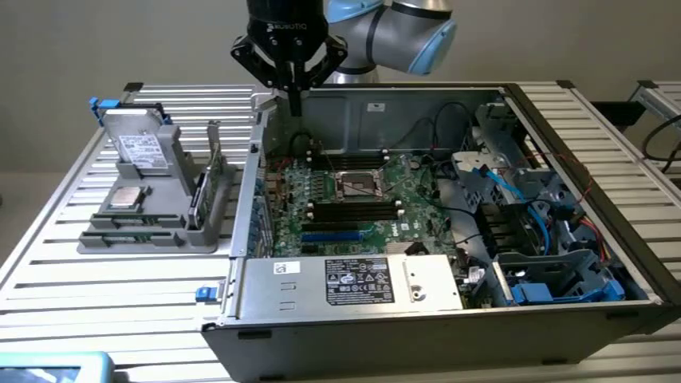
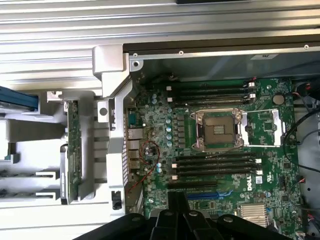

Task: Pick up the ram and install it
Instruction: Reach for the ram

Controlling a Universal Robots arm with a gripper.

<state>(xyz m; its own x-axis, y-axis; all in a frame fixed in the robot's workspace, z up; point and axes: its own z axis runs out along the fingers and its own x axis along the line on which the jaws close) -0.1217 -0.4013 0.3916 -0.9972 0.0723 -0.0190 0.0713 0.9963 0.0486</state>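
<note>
Slatted metal bench point(image 1: 96, 311) is occupied by an open computer case point(image 1: 426, 343) and a grey parts holder point(image 1: 139, 227). The ram point(image 1: 218, 187) point(image 2: 74, 150) is seen in the two low slots along the holder's front, at the exterior view's left, untouched. Jaws are closed together, nothing held, and poised above the left part of the motherboard point(image 1: 415, 207).
</note>
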